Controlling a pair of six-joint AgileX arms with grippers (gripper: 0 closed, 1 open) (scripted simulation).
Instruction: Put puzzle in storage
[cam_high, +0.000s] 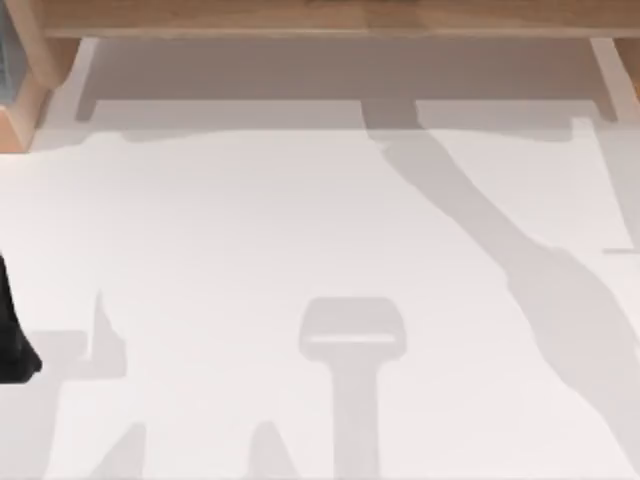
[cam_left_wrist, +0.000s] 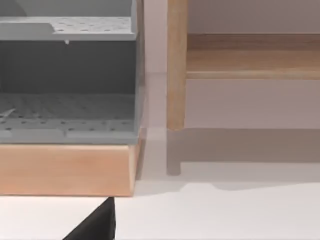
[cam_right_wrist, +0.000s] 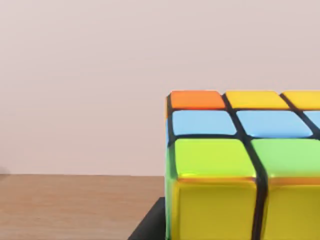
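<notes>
The puzzle cube (cam_right_wrist: 235, 165) looms close before the right pincer, above a wooden surface (cam_right_wrist: 75, 205); its grip I cannot tell. The left arm (cam_high: 12, 335) sits at the counter's (cam_high: 300, 220) left edge, facing a grey rack (cam_left_wrist: 67, 80).

Your white table (cam_high: 250, 250) lies open across its middle, wooden shelf frame (cam_high: 330, 18) bars the far edge, grey perforated storage unit (cam_left_wrist: 67, 75) on its wooden base (cam_left_wrist: 65, 170) blocks the far left corner, upright wooden post (cam_left_wrist: 176, 65) just beside it.
</notes>
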